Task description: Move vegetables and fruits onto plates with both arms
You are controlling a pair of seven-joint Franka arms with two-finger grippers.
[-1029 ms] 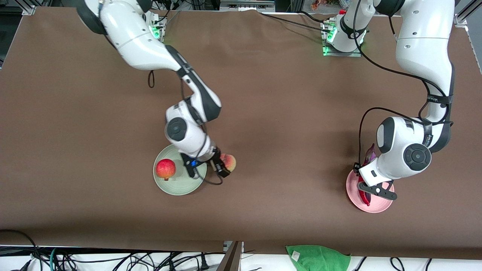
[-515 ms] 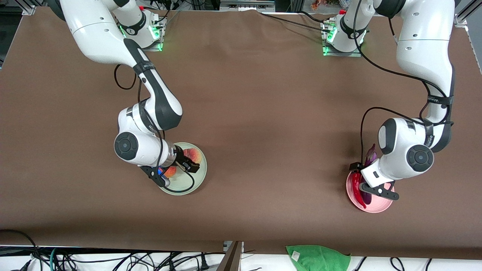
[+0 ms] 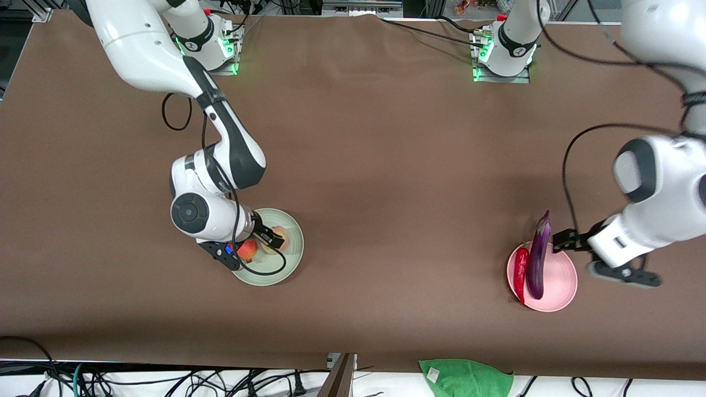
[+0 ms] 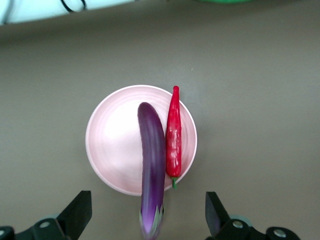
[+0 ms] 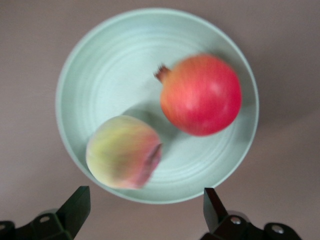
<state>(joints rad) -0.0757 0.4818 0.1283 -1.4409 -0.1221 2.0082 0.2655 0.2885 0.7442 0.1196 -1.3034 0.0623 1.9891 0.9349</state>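
The pale green plate (image 3: pixel 287 263) holds the red apple-like fruit (image 3: pixel 246 251) and the peach (image 3: pixel 279 237). My right gripper (image 3: pixel 269 238) hangs open and empty just above them. In the right wrist view the plate (image 5: pixel 100 75), red fruit (image 5: pixel 201 95) and peach (image 5: pixel 122 151) lie below the open right gripper (image 5: pixel 145 197). The pink plate (image 3: pixel 558 278) holds the purple eggplant (image 3: pixel 538 253), its stem end sticking out over the rim, and the red chili (image 3: pixel 519 273) beside it. My left gripper (image 3: pixel 567 241) is open and empty, raised beside the pink plate. The left wrist view shows the plate (image 4: pixel 112 145), eggplant (image 4: pixel 152 160) and chili (image 4: pixel 173 137) below the left gripper (image 4: pixel 147 202).
A green cloth (image 3: pixel 466 377) lies off the table's edge nearest the front camera, with cables and a metal post (image 3: pixel 342 377) along that edge. Both arm bases (image 3: pixel 499 55) stand at the edge farthest from the camera.
My right gripper carried the peach onto the green plate and let it go. My left gripper let go of the red chili on the pink plate, then rose and drew off toward the left arm's end.
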